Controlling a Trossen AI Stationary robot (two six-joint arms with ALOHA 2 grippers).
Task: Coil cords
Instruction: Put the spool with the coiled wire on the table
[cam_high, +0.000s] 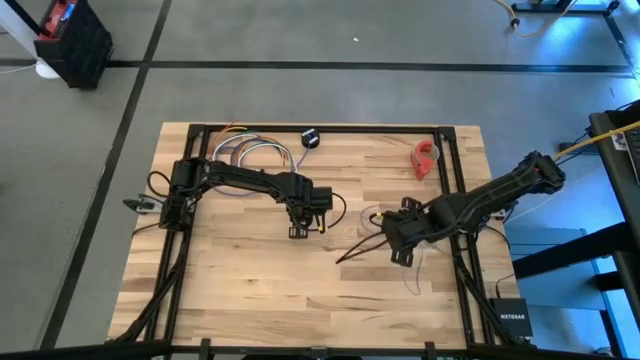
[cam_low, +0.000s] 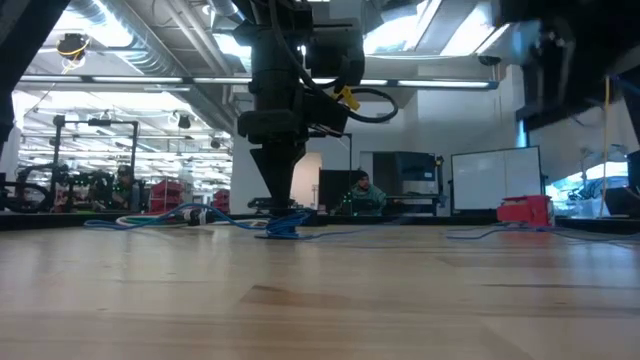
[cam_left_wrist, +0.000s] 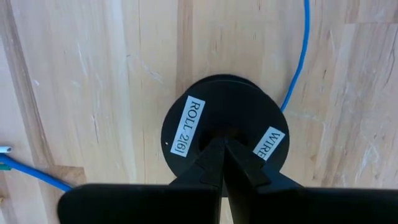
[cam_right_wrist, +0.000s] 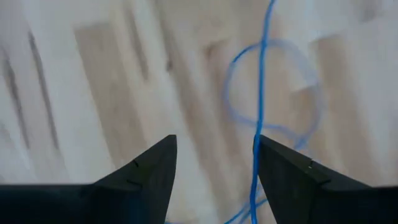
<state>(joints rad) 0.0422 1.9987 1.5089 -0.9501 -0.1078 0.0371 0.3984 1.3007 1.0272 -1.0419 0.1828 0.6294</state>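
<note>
Left gripper (cam_left_wrist: 222, 163) shut on nothing, black spool (cam_left_wrist: 224, 127) ahead of it, frame centre | right gripper (cam_right_wrist: 214, 163) released above thin blue cord (cam_right_wrist: 260, 93), centre-right (limp, light, I judge) | I'd grip beside its loop.

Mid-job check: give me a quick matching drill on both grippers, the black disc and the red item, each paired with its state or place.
Column one:
1. left gripper
2. right gripper
3. black disc
4. red item

Column two:
A. jaws open over a blue cord loop
B. lies near the table's far right edge
C. jaws shut, tips clear of the disc
D. bears white labels

Pairs: 1-C, 2-A, 3-D, 4-B
</note>
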